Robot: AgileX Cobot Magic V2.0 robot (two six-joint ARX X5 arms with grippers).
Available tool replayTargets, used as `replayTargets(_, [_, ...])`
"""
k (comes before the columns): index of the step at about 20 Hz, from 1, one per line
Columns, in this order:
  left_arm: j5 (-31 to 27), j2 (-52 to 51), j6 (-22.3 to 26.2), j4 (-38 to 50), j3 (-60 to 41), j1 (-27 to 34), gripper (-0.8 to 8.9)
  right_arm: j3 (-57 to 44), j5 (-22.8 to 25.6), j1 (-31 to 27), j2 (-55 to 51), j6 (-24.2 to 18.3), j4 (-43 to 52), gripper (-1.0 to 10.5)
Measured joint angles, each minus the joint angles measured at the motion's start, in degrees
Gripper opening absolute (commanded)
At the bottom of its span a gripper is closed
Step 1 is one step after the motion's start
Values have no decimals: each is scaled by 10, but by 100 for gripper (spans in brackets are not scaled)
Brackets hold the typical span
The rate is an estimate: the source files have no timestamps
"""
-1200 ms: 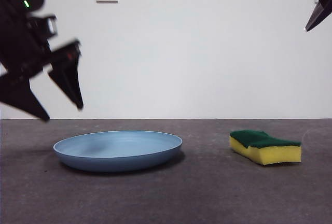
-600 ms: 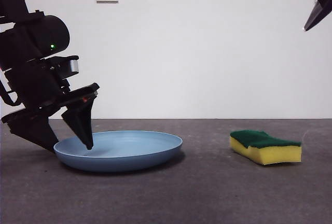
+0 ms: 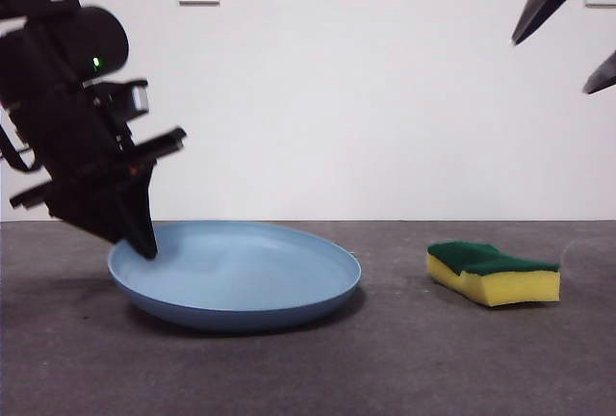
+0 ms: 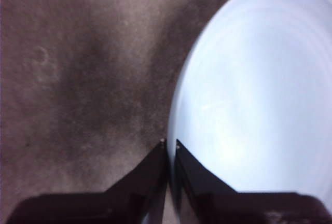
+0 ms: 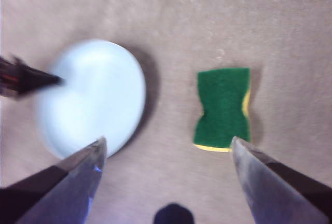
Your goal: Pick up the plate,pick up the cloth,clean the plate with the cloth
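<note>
Your left pincer [image 3: 142,243] leaned in steeply, jaws clamped on the plate's [image 3: 241,276] near-side rim, tilting that edge off the bench [image 3: 404,358]. The sponge [image 3: 493,273] lay apart on bare bench, untouched. Your right pincer [image 5: 166,151] hung high above it, jaws spread wide, holding nothing.

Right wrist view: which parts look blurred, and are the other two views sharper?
Right wrist view: the plate is smeared and overexposed; the sponge has soft edges. Front view: plate and sponge crisp, a dark shadow under each; the left gripper on the rim is slightly blurred. Left wrist view: soft overall, plate washed out.
</note>
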Motion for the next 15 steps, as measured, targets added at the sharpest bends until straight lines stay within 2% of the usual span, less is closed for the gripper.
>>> replayTargets(3, [-5,-63,8,-17,0,0,-8,68,75,50,86,-38,-35,409])
replayTargets(5, [-6,-108,10,-24,0,0,-8,95,108,73,140,-59,-35,409])
replayTargets(9, [-6,-192,12,-47,0,0,-8,115,190,108,249,-102,-19,409])
replayTargets(15, [-5,-269,12,-80,0,0,-8,116,195,113,376,-115,31,409])
